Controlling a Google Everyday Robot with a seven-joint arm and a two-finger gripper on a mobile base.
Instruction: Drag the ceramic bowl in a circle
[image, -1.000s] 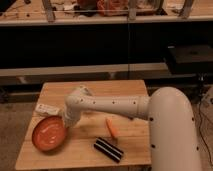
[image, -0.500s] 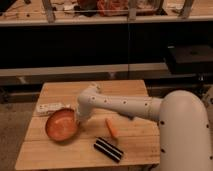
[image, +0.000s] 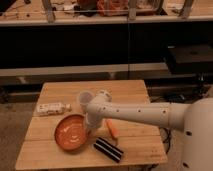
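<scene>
Camera view shows our gripper (image: 90, 128) at the rim of the ceramic bowl (image: 70, 133), on the side by the carrot (image: 113, 128). It is gripping the rim. That bowl sits near the table (image: 60, 92) edge, so we should slide it slowly.

The arm (image: 145, 114) was a smooth cream-white tube, thickest far from the gripper and narrowing toward it. A row of small dark dots, screws or holes, ran along its side. Just above the gripper sat a rounded white joint housing (image: 101, 98), with a short white wrist section below it. The gripper (image: 90, 128) was at the wrist's lower end, against the ceramic bowl (image: 70, 134) lying to its left. Farthest from the gripper, the arm met a large rounded white body shell (image: 200, 135) with a few dark spots.
</scene>
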